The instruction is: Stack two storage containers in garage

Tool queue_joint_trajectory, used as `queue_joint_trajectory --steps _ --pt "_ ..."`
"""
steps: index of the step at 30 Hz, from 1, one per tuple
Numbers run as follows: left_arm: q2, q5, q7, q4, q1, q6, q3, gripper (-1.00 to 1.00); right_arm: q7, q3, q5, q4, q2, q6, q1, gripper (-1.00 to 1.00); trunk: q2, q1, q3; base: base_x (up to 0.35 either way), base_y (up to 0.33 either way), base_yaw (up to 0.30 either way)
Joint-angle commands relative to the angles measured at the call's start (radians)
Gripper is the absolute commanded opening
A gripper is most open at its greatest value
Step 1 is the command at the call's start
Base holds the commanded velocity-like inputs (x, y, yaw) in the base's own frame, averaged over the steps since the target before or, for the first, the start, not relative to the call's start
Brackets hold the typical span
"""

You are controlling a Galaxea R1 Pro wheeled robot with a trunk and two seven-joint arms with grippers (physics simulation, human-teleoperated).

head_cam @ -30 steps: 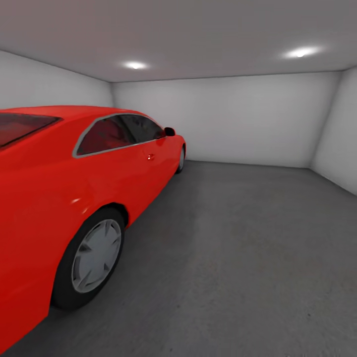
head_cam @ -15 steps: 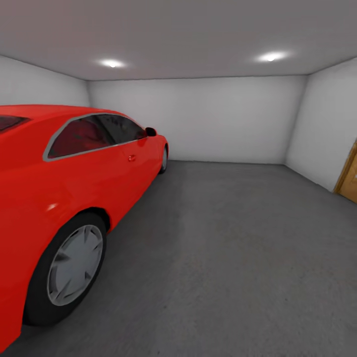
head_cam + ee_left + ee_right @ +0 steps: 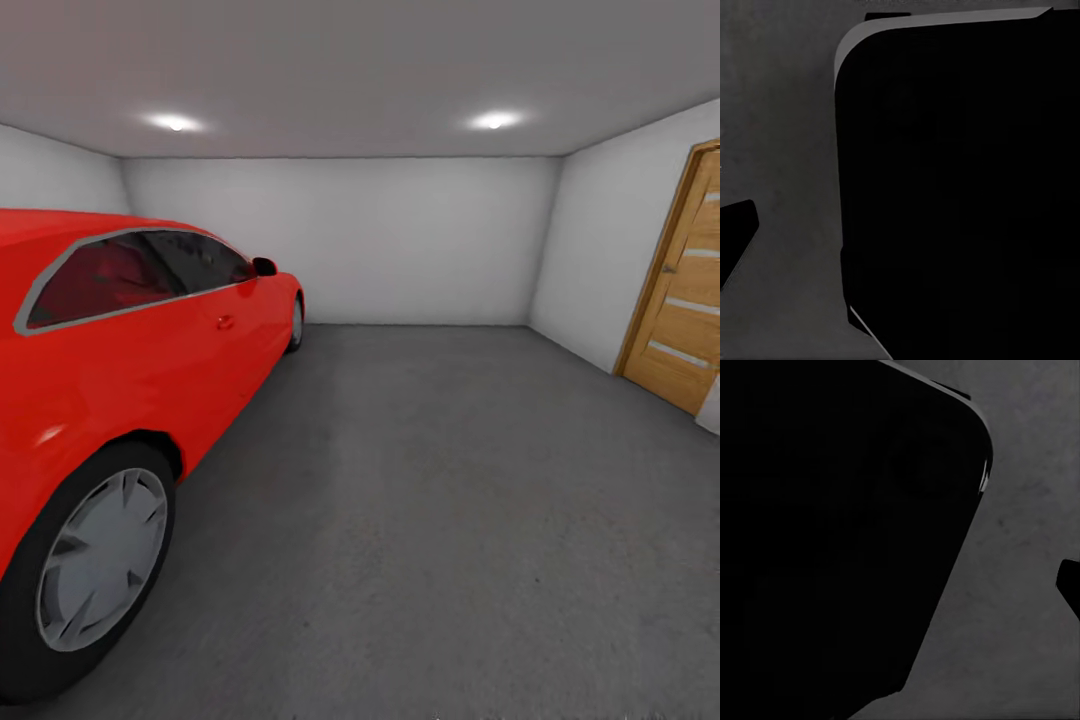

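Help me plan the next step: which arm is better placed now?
Neither, I'd judge. Ahead lie the red car on the left, grey floor and a wooden door on the right; both wrist views face floor beside a dark shape. Driving likely comes next.

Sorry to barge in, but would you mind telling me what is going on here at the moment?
The robot is in the garage, handling nothing visible. The head view looks across the dark concrete floor, with a red car on the left and a wooden door on the right wall. Both wrist views look down at that floor past a dark rounded shape.
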Motion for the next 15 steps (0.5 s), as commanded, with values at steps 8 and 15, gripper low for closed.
queue_joint_trajectory --steps 8,15 --pt "0.000 0.000 0.000 0.000 0.000 -0.002 0.000 1.00 0.001 0.008 -0.011 0.000 0.001 -0.004 0.000 1.00 0.000 0.000 -0.001 0.000 0.000 -0.245" --pt "0.000 0.001 0.000 0.000 0.000 -0.002 0.000 1.00 0.001 0.008 -0.011 0.000 0.001 -0.004 0.000 1.00 0.000 0.000 -0.001 0.000 0.000 -0.245"
